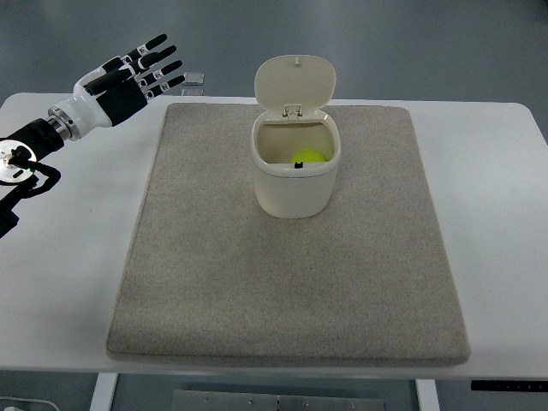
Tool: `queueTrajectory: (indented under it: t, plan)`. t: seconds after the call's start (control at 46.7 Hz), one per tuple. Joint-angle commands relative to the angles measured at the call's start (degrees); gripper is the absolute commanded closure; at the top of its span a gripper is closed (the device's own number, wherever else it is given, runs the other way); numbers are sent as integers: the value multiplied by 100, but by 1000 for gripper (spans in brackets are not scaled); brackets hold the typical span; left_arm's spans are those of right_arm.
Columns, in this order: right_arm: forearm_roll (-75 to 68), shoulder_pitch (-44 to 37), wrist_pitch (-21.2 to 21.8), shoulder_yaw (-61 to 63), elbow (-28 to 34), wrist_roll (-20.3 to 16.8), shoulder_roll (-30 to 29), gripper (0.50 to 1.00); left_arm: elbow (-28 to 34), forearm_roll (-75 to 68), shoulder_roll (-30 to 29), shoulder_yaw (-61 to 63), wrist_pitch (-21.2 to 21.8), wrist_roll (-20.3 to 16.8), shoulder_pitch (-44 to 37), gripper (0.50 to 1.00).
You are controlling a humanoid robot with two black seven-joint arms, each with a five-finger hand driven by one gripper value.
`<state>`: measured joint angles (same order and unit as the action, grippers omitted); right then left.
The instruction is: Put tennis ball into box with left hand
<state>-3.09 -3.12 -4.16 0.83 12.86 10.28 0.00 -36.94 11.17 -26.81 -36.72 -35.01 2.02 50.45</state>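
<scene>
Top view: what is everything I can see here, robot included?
table: one, white, fills most of the view
mat: one, beige-grey, lies on the table's middle
box: one, cream, stands on the far middle of the mat
lid: one, cream, hinged open at the back of the box
tennis ball: one, yellow-green, inside the box
small clear object: one, at the table's far edge, too small to identify
left hand: one, black and white, fingers spread and empty, over the far left corner

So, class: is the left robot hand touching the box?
Apart. The top view shows the left robot hand open over the table's far left corner, with bare mat between it and the box.
</scene>
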Motion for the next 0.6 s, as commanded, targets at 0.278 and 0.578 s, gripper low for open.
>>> queueTrajectory:
  t: [0.278, 0.578]
  plan:
    - [-25, -4, -15, 40, 15, 27, 0, 562, 3, -1, 9, -2, 1, -9, -62, 504]
    - [-25, -4, -59, 40, 15, 44, 0, 562, 20, -10, 9, -2, 1, 0, -88, 504]
